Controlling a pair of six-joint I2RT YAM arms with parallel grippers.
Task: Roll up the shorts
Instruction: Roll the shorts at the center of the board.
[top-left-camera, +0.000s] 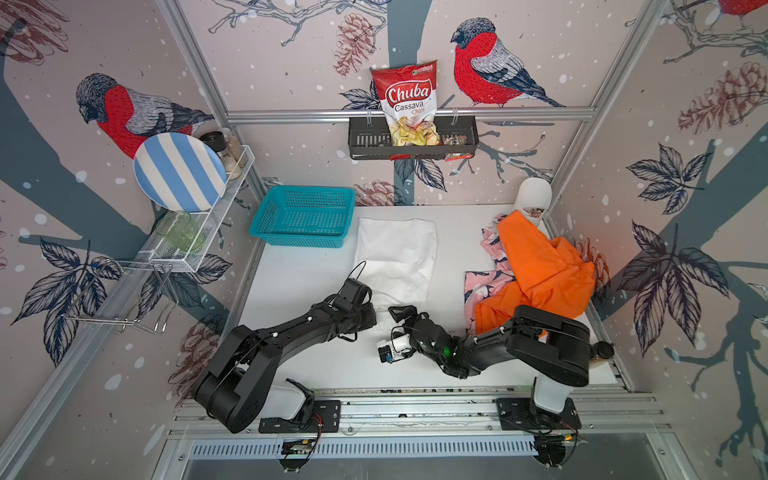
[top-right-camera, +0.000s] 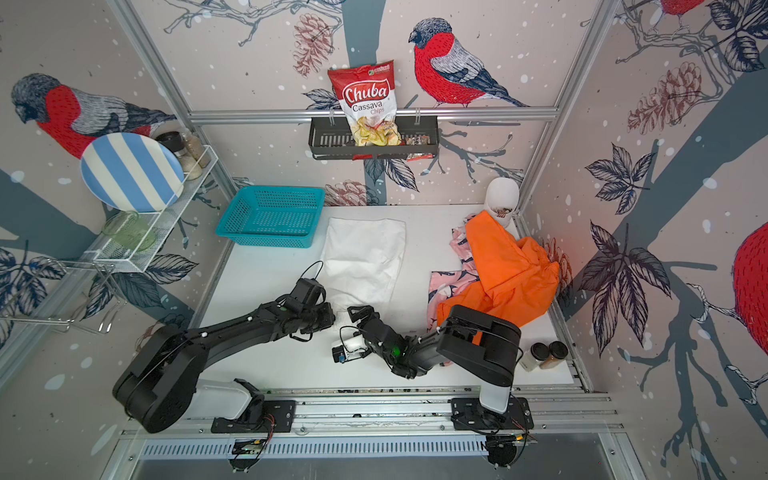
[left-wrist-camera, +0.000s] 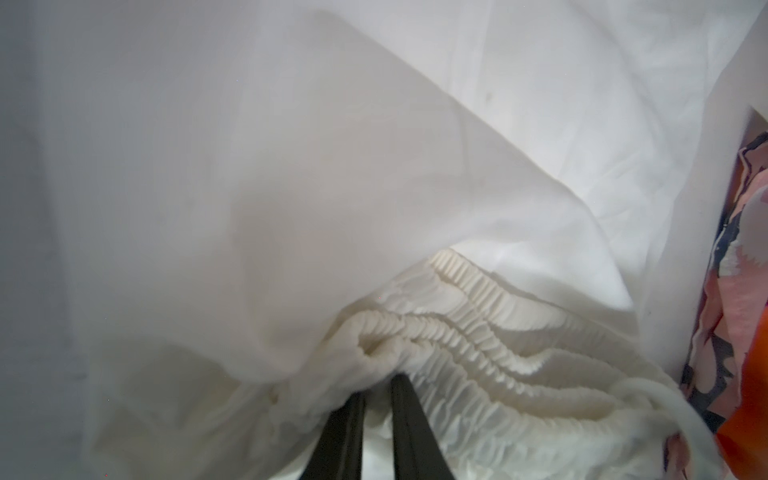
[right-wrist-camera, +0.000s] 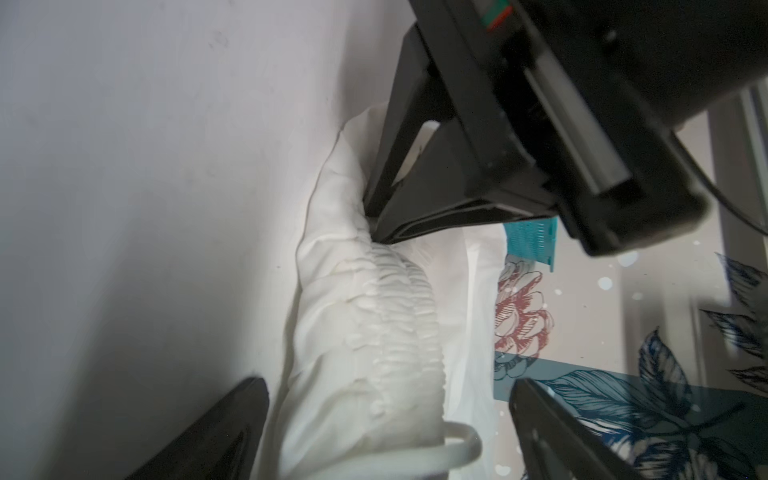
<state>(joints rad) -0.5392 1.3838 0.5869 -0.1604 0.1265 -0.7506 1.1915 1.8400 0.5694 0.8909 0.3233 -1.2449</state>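
Observation:
The white shorts (top-left-camera: 395, 257) lie flat mid-table, legs toward the back wall. Their elastic waist (left-wrist-camera: 478, 332) is bunched into a small roll at the near end. My left gripper (left-wrist-camera: 380, 384) is shut on that waistband, its fingers close together with cloth pinched between them. My right gripper (right-wrist-camera: 386, 415) stands open, its fingers (right-wrist-camera: 232, 415) wide apart on either side of the same rolled waist end, right beside the left gripper (right-wrist-camera: 415, 174). In both top views the orange shorts (top-left-camera: 540, 270) lie crumpled on the pink patterned shorts (top-left-camera: 484, 282) at the right.
A teal basket (top-left-camera: 303, 216) stands at the back left of the table. A white rounded object (top-left-camera: 534, 199) stands in the back right corner. Two spice jars (top-right-camera: 544, 353) are at the near right. A wire rack with a striped plate (top-left-camera: 178, 170) hangs on the left wall.

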